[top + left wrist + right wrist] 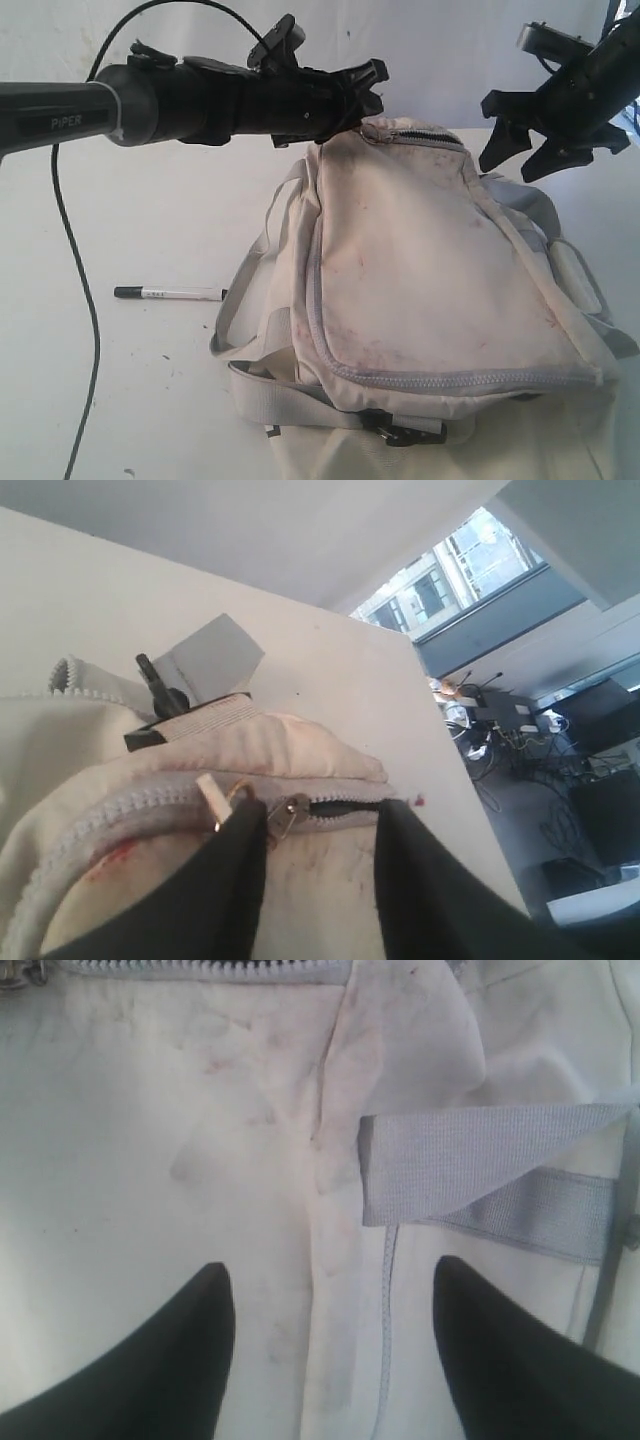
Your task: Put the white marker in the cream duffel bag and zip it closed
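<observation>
White marker (170, 293) lies flat beside stained cream duffel bag (420, 270).

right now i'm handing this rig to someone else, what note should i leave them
Left gripper: jaws open either side of the zipper pull at the top of the cream duffel bag.
Right gripper: jaws open over the bag's side near a grey strap, holding nothing.
White marker: on the table beside the bag.
Done: zipper shows only a short open gap.
Left: widen opening, put marker in, zip closed.
</observation>
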You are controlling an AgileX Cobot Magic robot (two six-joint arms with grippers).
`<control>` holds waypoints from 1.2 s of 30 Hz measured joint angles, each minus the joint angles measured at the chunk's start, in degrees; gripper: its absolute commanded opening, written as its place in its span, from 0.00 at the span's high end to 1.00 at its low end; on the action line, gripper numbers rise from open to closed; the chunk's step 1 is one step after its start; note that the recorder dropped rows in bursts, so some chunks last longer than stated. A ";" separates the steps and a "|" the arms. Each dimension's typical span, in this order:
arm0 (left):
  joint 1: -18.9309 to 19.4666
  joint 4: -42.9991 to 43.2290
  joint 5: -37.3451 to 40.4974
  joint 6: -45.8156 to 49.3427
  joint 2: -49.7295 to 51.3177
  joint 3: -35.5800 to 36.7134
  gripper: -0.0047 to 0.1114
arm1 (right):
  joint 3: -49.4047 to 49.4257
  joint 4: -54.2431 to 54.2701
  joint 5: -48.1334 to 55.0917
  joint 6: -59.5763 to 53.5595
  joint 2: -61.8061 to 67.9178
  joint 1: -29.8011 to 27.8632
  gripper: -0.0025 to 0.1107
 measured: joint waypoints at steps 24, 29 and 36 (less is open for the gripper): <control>0.00 52.03 12.96 -42.42 7.21 -17.09 0.67 | 0.00 0.00 -0.76 0.04 0.21 0.00 0.50; 0.00 45.88 9.16 -42.52 9.31 -17.12 0.68 | 0.00 0.00 -0.90 0.04 0.21 0.00 0.50; 0.00 43.35 8.65 -41.97 10.41 -17.12 0.96 | 0.00 0.00 -2.14 -0.49 0.21 0.00 0.50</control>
